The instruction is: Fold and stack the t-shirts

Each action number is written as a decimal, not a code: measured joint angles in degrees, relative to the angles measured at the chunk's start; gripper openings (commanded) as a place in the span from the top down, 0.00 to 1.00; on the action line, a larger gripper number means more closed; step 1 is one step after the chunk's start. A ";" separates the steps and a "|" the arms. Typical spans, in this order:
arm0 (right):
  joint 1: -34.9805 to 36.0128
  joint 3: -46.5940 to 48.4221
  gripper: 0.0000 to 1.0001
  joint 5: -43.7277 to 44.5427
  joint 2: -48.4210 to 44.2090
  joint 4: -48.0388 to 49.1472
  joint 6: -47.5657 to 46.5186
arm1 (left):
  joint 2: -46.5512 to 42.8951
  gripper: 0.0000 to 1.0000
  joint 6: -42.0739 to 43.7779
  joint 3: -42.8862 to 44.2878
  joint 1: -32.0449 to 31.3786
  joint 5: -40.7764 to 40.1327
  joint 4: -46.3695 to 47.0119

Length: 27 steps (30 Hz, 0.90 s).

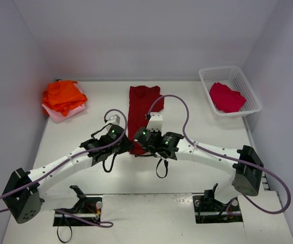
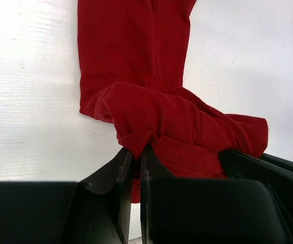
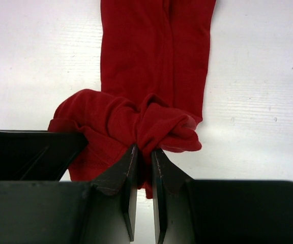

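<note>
Your top camera looks down from high above and on the near side of the dark red t-shirt (image 1: 143,104), far enough back to take in the whole table (image 1: 212,132) around it. Your left and right wrist cameras sit low and very close at that shirt's near end, side by side, both facing along its length. All three views share that bunched near end.

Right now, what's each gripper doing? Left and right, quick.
left gripper: closed, pinching a bunched near edge of the dark red t-shirt.
right gripper: closed, pinching the same shirt's near edge.
</note>
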 measured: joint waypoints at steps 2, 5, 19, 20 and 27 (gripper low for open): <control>-0.44 0.04 1.00 0.00 0.20 0.00 -0.26 | 0.83 1.00 0.22 0.52 0.33 0.37 0.28; -1.14 0.22 1.00 0.02 0.44 0.02 -0.59 | 1.84 1.00 0.79 1.55 1.03 0.85 0.50; -4.00 1.60 1.00 -0.26 3.23 1.01 -3.04 | 6.23 1.00 3.19 3.54 4.48 4.33 2.86; -4.24 1.81 1.00 -0.37 3.54 1.11 -3.19 | 6.56 1.00 3.26 3.56 4.74 4.55 3.08; -5.77 3.08 1.00 -1.09 5.29 2.34 -4.74 | 8.31 1.00 4.37 4.17 6.84 6.25 4.42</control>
